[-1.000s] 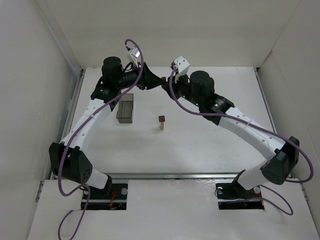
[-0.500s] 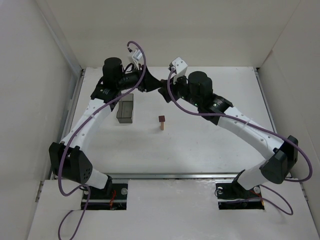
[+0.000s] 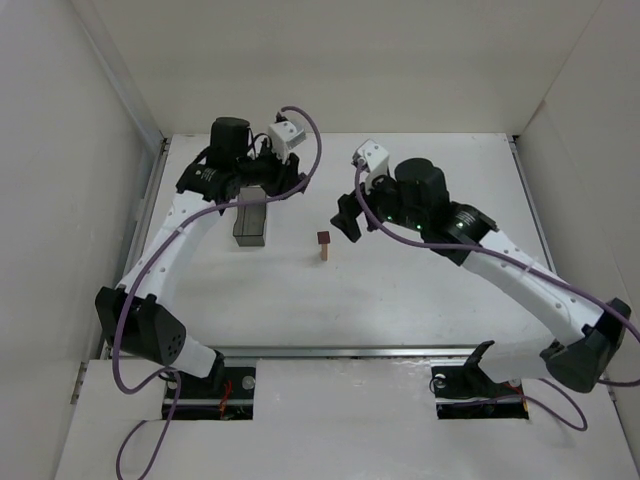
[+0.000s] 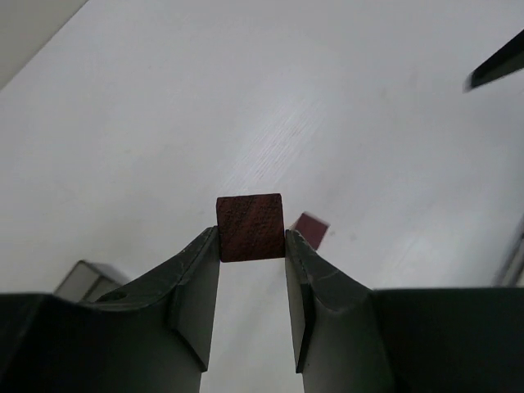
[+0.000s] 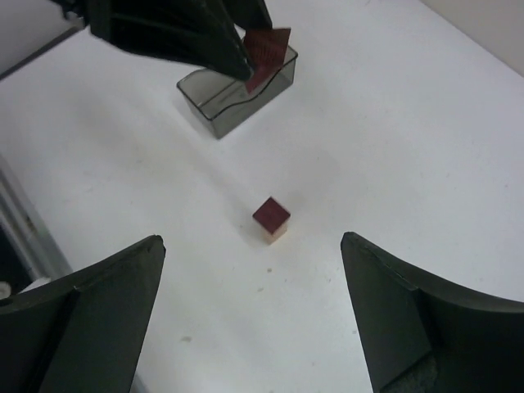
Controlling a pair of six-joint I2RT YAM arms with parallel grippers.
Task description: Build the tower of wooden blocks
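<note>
Left gripper point(image 4: 251, 236) carrying a block point(image 4: 250, 227), tower point(image 3: 324, 246) standing mid-table.
I see my left gripper pinching the dark reddish block between its fingertips, up in the air near the bin point(image 3: 250, 224). The tower, a tan upright capped with one dark cube, stands on the table point(image 3: 420, 290) right of the bin and apart from it. My right gripper point(image 5: 251, 240) hangs above it, spread wide and empty.

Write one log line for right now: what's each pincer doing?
left pincer: shut on reddish-brown block, near dark translucent bin | right pincer: open, empty, aimed at tower | tower: tan upright piece under top block
</note>
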